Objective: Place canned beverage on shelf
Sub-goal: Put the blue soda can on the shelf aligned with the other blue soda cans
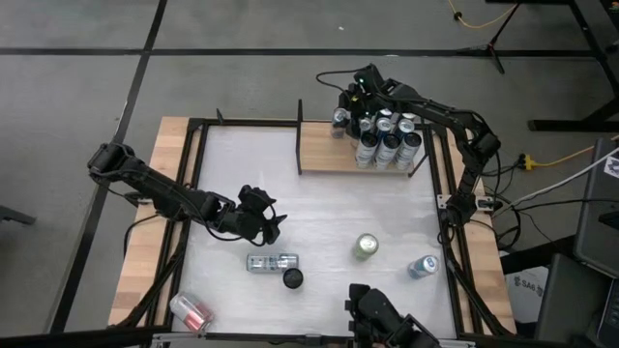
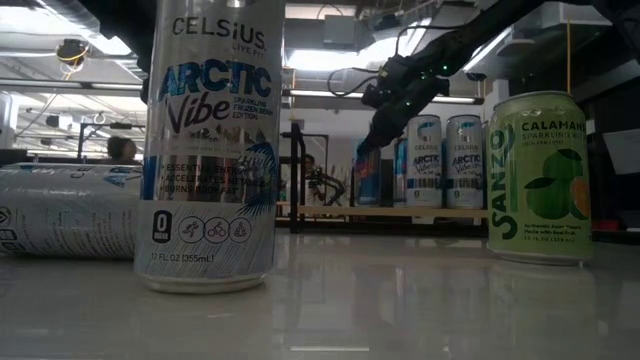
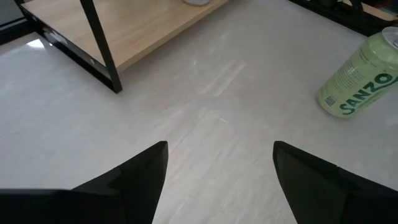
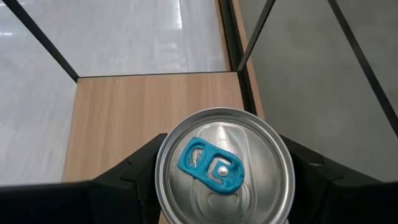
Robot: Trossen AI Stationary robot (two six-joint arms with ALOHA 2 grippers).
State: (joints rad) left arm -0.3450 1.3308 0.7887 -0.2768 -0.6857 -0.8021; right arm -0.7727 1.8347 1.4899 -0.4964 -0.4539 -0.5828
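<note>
Right wrist view: can (image 4: pixel 224 167) hides right gripper (image 4: pixel 224 180) fingertips, shelf (image 4: pixel 124 112) partly.

A grey floor (image 1: pixel 87 87) crossed by dark seam lines surrounds the white counter (image 1: pixel 319 208). A yellow cable (image 1: pixel 476 19) lies on it. Beyond the counter, bright ceiling light panels (image 2: pixel 330 58) glow, and a person (image 2: pixel 122 150) sits in the distance.

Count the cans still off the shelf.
5: silver can lying mid-table, dark-topped can upright beside it, green Sanzo can, blue can near the right edge, pink can lying at the table's front-left corner. Excludes the sixth can in the right gripper at the shelf. None seem hidden.
</note>
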